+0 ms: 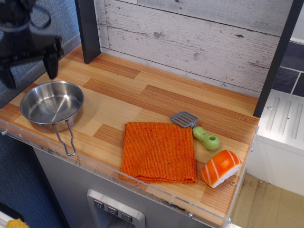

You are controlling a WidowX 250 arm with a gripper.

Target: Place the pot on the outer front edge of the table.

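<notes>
The pot (51,104) sat upright on the bench (156,102) at its near left corner, close to the clear strip that ran along the near edge. Its wire loop handle (64,139) stuck out above the boards, pointing toward that edge, its tip reaching over it. The pan was empty, its shiny inside catching the light.

The claw (27,66) hung above and a little beyond the pot, at the far left of the scene, well clear of the rim. Its two dark fingers (51,64) stood spread apart with nothing between them, so it had let go and touched neither pot nor bench.

To the right of the pot, apart from it, an orange cloth (159,152) lay flat, its near hem reaching the clear strip. Just beyond the cloth's far right corner lay a grey spatula with a green handle (198,129), the blade touching or nearly touching the cloth. Right of the cloth, near the bench's right end, sat a toy salmon sushi piece (220,167).
</notes>
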